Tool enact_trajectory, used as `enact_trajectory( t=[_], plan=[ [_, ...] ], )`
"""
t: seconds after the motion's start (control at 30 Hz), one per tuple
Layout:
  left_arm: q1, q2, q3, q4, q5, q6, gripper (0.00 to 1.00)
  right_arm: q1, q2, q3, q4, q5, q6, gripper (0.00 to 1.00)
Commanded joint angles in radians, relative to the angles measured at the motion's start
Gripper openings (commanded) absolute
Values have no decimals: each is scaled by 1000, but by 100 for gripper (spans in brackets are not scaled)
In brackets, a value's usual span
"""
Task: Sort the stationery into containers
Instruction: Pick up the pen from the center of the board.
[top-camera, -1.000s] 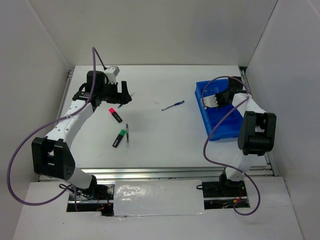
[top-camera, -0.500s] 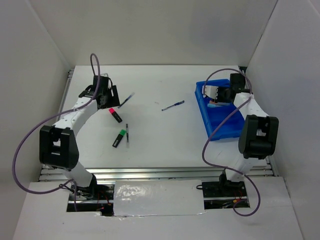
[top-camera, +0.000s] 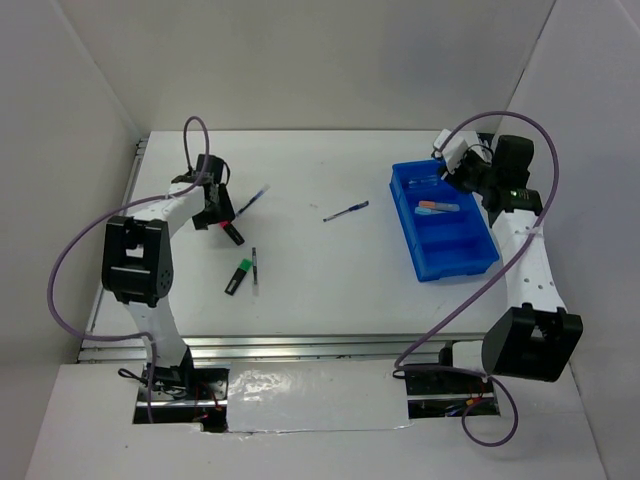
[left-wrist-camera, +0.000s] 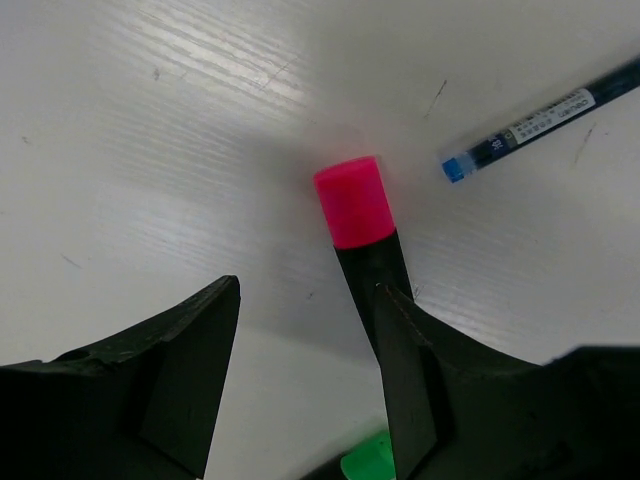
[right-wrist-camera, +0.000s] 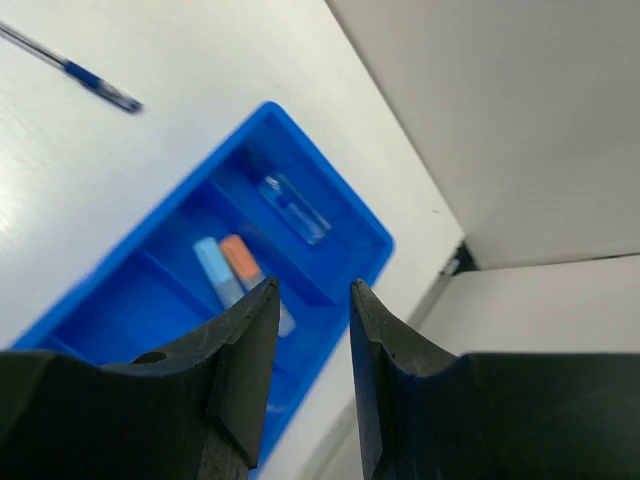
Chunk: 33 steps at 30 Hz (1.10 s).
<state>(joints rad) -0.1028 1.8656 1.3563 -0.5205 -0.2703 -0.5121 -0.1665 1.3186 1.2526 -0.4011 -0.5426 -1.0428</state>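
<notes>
A black highlighter with a pink cap (top-camera: 230, 230) lies on the table; in the left wrist view (left-wrist-camera: 350, 205) its body runs under my right finger. My left gripper (top-camera: 213, 203) (left-wrist-camera: 308, 300) is open and empty just above it. A green-capped highlighter (top-camera: 238, 277) (left-wrist-camera: 365, 462) and a slim grey pen (top-camera: 255, 268) lie nearer. Thin blue pens lie at the back left (top-camera: 252, 200) (left-wrist-camera: 545, 115) and mid-table (top-camera: 345, 211) (right-wrist-camera: 90, 80). The blue tray (top-camera: 408, 215) (right-wrist-camera: 375, 240) holds a light-blue marker (right-wrist-camera: 212, 265) and an orange-capped one (right-wrist-camera: 238, 255). My right gripper (top-camera: 466, 172) (right-wrist-camera: 312, 290) is open and empty above its far end.
A clear small item (right-wrist-camera: 295, 208) lies in the tray's far compartment. White walls enclose the table on the left, back and right. A metal rail (top-camera: 300, 345) runs along the near edge. Purple cables loop from both arms.
My left gripper has swung left and down to the pink-capped highlighter. My right gripper has lifted out of the tray toward the back right, leaving the markers in it.
</notes>
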Motion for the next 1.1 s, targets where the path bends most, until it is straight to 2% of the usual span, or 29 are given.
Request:
enact_trajectory(
  t=[0.0,0.13,0.3,0.37,0.47,0.57,0.6,0.67,0.7,0.73,0.77,0.8,0.83,0.87,0.9,0.97,1.07],
  plan=[
    [-5,70,52,-15,35,-60,68,-5,-31,1,-21,-80,159,41],
    [5,121,96,-4,80,-68,67,4,-67,4,-41,-117,234,42],
    [2,171,136,25,132,-91,65,30,-110,-8,-67,-126,247,42],
    [3,196,144,17,140,-95,62,36,-128,-15,-62,-129,250,42],
    [5,201,132,19,147,-89,50,53,-136,-4,-65,-140,266,42],
    [23,170,107,37,201,-63,29,74,-130,31,-84,-186,315,41],
    [31,155,96,43,256,-59,18,84,-125,37,-85,-200,360,41],
    [31,77,67,97,330,-31,10,119,-119,56,-79,-246,423,41],
    [31,38,29,126,389,-28,8,130,-116,60,-74,-269,504,41],
    [23,-42,11,178,414,-26,6,156,-111,61,-55,-322,547,41],
    [23,-80,-5,194,437,-31,6,162,-113,57,-33,-341,602,41],
    [14,-120,-11,203,456,-38,6,195,-116,50,-6,-356,729,41],
    [9,-153,-8,209,497,-67,6,215,-122,29,71,-371,792,41],
    [0,-213,10,209,519,-89,6,272,-128,15,124,-362,940,41],
    [-5,-238,27,202,558,-132,5,307,-133,2,230,-335,1020,42],
    [-35,-307,76,194,583,-158,4,408,-127,-9,303,-277,1180,43],
    [-86,-387,89,220,591,-225,2,548,-61,66,375,-180,1288,44]
  ],
)
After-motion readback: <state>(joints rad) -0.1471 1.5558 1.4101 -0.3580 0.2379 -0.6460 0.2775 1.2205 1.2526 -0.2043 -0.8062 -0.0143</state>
